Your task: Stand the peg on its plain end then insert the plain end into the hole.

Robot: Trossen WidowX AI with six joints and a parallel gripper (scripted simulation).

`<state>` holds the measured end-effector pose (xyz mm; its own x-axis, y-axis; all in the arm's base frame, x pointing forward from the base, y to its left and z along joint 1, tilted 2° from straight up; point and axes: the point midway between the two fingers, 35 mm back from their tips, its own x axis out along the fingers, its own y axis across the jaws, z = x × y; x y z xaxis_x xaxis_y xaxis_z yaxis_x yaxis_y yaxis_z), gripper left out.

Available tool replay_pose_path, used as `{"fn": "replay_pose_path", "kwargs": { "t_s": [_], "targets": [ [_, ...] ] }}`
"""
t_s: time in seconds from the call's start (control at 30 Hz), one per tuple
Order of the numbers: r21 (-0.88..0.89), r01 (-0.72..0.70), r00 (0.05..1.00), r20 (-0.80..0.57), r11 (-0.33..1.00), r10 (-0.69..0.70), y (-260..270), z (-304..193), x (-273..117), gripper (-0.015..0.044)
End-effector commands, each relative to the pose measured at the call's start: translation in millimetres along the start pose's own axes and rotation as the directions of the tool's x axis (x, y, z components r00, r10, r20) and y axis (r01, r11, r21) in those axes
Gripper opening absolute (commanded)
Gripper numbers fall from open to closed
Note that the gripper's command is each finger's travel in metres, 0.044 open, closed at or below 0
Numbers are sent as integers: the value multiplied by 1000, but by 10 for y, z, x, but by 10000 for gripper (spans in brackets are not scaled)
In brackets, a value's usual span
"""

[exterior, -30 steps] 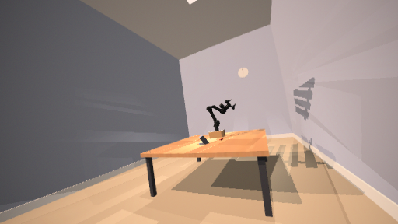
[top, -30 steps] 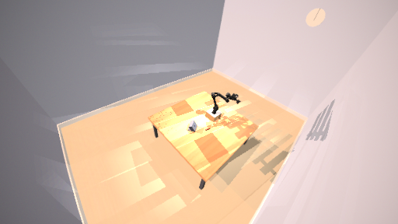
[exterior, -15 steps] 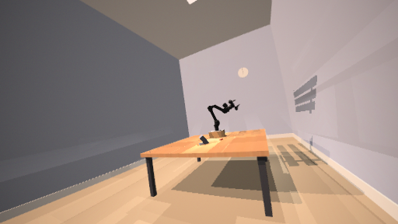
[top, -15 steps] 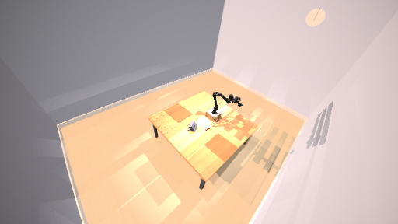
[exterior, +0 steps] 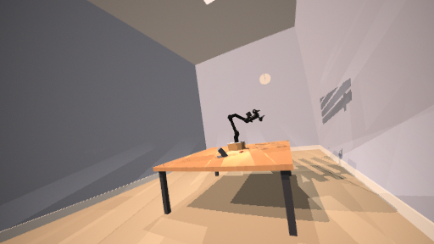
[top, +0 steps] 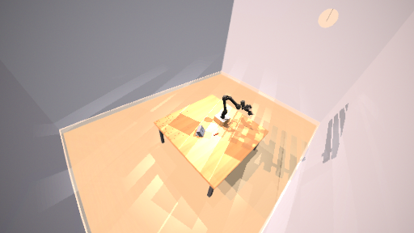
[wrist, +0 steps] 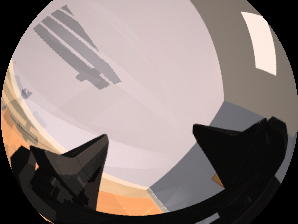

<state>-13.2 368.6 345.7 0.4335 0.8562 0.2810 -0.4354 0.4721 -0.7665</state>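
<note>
The gripper [top: 249,110] [exterior: 259,115] [wrist: 150,133] is spread wide with nothing between its fingers, touching nothing, raised right of center in the top view. The red peg [top: 216,133] [exterior: 241,152] lies on the table [top: 210,162] [exterior: 254,163], just below that frame's center.

"What hangs on the pale wall?"

"A round cream clock [top: 328,18] [exterior: 264,79] with thin dark hands."

"And overhead?"

"A bright white rectangular ceiling panel [exterior: 209,1] [wrist: 261,44], nearer the camera than the clock."
</note>
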Motion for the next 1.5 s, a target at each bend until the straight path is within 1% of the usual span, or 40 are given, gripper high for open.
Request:
{"fn": "replay_pose_path", "kwargs": {
  "t_s": [0.0,0.37,0.7,1.13,1.47],
  "targets": [
    [-2,-21,999,-38,1000,21,57,-162,135,440],
    [25,-74,985,-154,997,77,170,-645,425,440],
    [90,-111,950,-282,990,132,253,-1178,626,440],
    [185,-123,873,-447,975,195,269,-1914,745,440],
    [281,-82,786,-572,956,235,239,-2505,734,440]
  ]
}}
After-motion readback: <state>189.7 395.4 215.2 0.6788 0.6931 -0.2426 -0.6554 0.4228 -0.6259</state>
